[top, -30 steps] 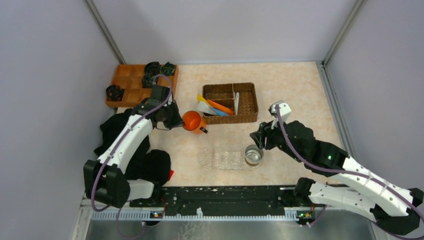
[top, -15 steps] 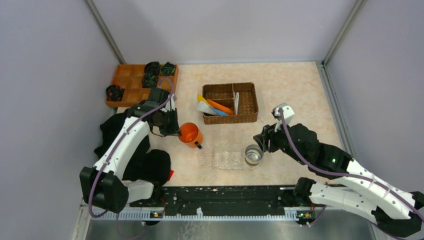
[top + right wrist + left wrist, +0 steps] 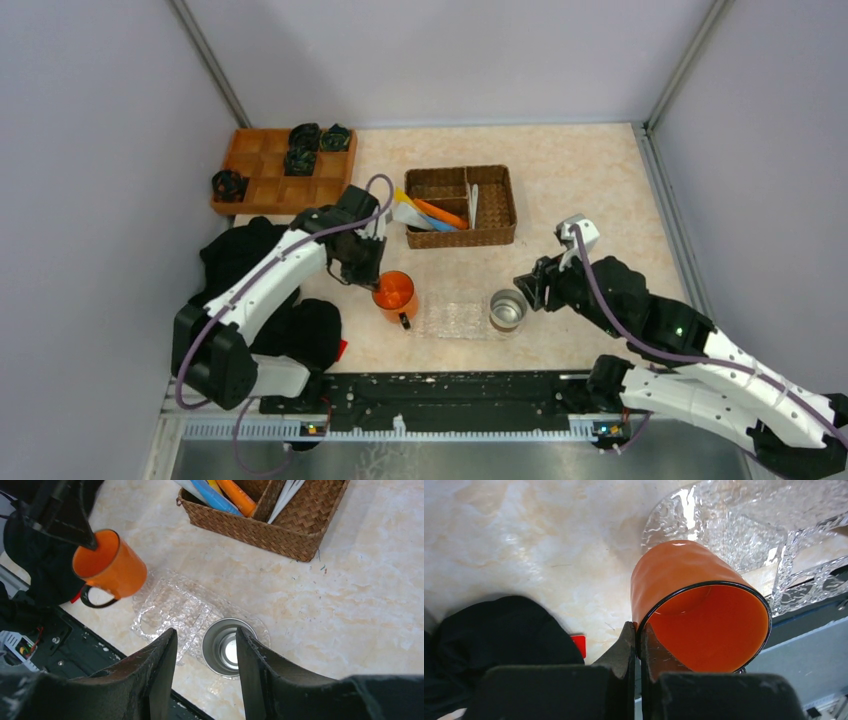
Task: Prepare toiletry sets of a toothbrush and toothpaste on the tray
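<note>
Tray: the flat tray [image 3: 450, 320] of clear, bumpy plastic lies near the front edge of the table [image 3: 580, 170], between the two arms; no brush or tube lies on it.
Toiletry sets: the slim white toothbrushes [image 3: 473, 205] and the blue, yellow and orange wedge tubes [image 3: 432, 213] all lie in the brown divided wicker basket [image 3: 495, 205], behind the tray and apart from it.
Steel cup: the round steel cup [image 3: 507, 310] stands upright on the tray's right end, empty.
Orange mug: the glossy orange mug [image 3: 395, 293] is tilted, just beside the tray's left end.
Left gripper: the left gripper [image 3: 372, 272] is clenched on the mug's rim.
Right gripper: the right gripper [image 3: 530, 285] is released, jaws apart over the steel cup, grasping nothing.
Progress: early, by my reading. One cup is placed, the mug is not yet set down, and every toothbrush and tube has to be moved over.
</note>
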Available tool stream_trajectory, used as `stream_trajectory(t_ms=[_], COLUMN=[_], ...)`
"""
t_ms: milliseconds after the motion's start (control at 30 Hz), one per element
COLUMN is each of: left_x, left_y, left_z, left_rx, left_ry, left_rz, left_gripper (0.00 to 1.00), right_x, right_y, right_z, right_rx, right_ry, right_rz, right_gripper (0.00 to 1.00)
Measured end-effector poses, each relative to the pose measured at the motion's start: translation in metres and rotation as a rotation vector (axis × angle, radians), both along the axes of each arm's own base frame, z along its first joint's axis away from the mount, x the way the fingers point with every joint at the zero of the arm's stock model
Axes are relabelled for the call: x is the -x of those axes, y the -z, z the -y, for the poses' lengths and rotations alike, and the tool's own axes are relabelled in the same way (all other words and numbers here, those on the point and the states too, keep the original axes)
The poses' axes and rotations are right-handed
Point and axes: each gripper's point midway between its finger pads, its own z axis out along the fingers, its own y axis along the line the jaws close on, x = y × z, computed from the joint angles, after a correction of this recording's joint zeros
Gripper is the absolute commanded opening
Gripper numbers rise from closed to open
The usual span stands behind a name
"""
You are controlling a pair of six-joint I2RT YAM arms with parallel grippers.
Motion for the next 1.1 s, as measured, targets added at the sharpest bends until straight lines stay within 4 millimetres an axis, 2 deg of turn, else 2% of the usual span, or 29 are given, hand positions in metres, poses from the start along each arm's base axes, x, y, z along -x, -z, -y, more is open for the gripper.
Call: stream_trajectory(t_ms=[167, 467, 833, 1100], left_x=[0.009, 0.003, 0.006, 0.008], left_y=[0.019, 0.023, 0.042, 0.047], left_z=[0.014, 0.023, 0.026, 0.04], left_rx=[-0.052, -0.049, -0.052, -0.041], left_ry=[0.08, 0.13, 0.156, 0.2], left_rz=[-0.058, -0.025, -0.05, -0.048], left_gripper=[0.0, 0.0, 0.01, 0.01], right_x=[0.003, 0.003, 0.002, 0.001], right_y=[-0.002, 0.0, 0.004, 0.004], right_z=[0.004, 0.005, 0.004, 0.003], right_rx=[-0.014, -0.006, 0.011, 0.014], right_ry=[0.004, 0.005, 0.007, 0.007], right_rz=[0.002, -0.003, -0.012, -0.014], right_gripper=[0.46, 0.46, 0.46, 0.46])
